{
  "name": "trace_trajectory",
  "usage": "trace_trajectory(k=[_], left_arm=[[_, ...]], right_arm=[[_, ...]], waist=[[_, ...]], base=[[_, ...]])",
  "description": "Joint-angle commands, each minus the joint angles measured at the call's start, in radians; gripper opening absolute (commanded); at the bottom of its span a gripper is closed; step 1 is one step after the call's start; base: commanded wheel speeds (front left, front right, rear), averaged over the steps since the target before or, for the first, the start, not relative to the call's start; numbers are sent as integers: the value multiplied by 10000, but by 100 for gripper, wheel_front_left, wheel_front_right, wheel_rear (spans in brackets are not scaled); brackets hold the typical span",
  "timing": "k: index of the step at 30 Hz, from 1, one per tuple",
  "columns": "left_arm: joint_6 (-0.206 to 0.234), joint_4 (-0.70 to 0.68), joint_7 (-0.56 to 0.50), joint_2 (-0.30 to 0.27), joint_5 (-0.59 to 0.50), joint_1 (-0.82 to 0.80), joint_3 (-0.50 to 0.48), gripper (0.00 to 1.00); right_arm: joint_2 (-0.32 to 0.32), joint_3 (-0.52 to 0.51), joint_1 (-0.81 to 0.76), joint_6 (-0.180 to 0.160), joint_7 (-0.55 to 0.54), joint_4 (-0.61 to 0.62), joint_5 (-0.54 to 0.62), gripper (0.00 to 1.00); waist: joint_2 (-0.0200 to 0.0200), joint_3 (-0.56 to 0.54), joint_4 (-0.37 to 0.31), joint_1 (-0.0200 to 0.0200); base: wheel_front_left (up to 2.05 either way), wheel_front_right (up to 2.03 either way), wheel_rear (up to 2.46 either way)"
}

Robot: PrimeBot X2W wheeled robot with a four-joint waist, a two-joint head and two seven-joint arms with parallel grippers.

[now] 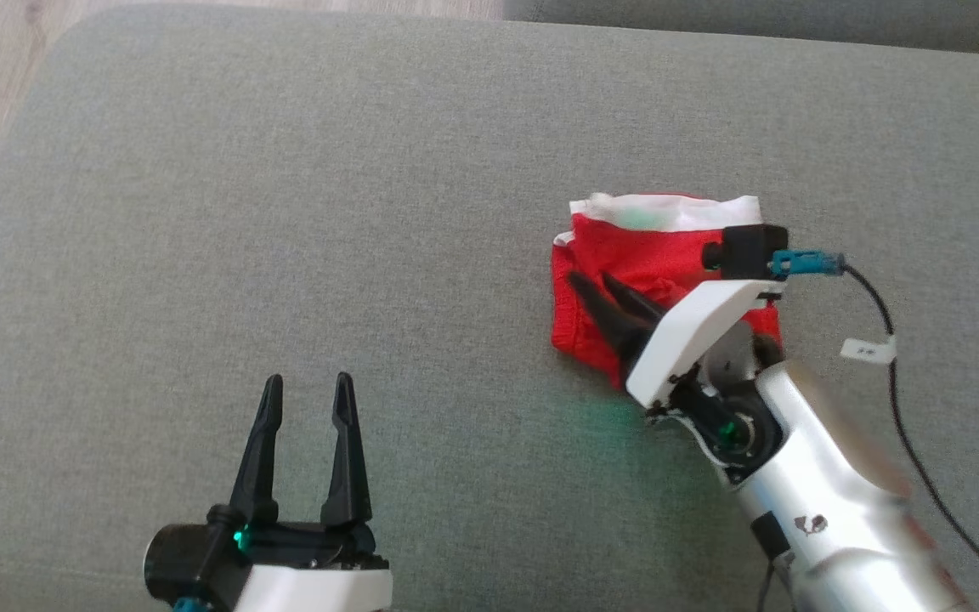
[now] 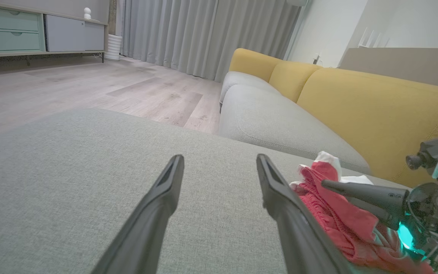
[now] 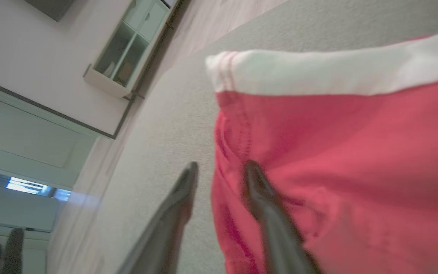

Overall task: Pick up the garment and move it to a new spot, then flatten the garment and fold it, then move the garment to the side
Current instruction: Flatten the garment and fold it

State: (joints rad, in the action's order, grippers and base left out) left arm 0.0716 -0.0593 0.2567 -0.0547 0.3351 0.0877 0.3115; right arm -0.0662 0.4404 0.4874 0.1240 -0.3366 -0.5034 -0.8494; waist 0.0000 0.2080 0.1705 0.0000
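I get the red garment (image 1: 625, 255) from overhead on the head camera, low and sidelong from the left wrist, very close from the right wrist; all three share it

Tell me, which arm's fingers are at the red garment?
The right arm's fingers, parted over the garment near its edge. The left fingers stand wide open over bare cushion, away from it.
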Motion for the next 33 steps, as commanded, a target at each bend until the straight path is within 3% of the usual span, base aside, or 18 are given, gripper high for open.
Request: trace_trajectory(k=[1,8,12,16,21,28,33], left_arm=[[16,-234,51,45,87,-125,-269,100],[85,-232,51,45,96,-5,-346,100],[130,-296,51,45,61,137,-479,100],[134,-357,51,45,-12,271,-616,100],[103,-360,51,45,-108,407,-796,100],[-44,-237,51,45,-236,619,-1152,100],[-120,-16,51,45,-313,981,-1488,100]], right_arm=[[159,417,432,67,389,340,-620,100],[160,1143,565,67,1543,215,-1320,100],[158,981,507,67,2341,235,224,100],[-200,100,-60,67,3050,660,2708,100],[-701,-1295,-1554,67,3307,2095,4543,100],[-1056,-3182,-3593,67,3591,3893,5362,100],[-1161,-3910,-4740,67,3773,4154,5789,100]], waist=[[0,-37,-28,0],[0,-266,-284,0],[0,-471,-581,0],[0,-692,-889,0],[0,-965,-1228,0],[0,-1434,-1647,0],[0,-1916,-1842,0]], base=[[0,0,0],[0,0,0],[0,0,0],[0,0,0],[0,0,0],[0,0,0],[0,0,0]])
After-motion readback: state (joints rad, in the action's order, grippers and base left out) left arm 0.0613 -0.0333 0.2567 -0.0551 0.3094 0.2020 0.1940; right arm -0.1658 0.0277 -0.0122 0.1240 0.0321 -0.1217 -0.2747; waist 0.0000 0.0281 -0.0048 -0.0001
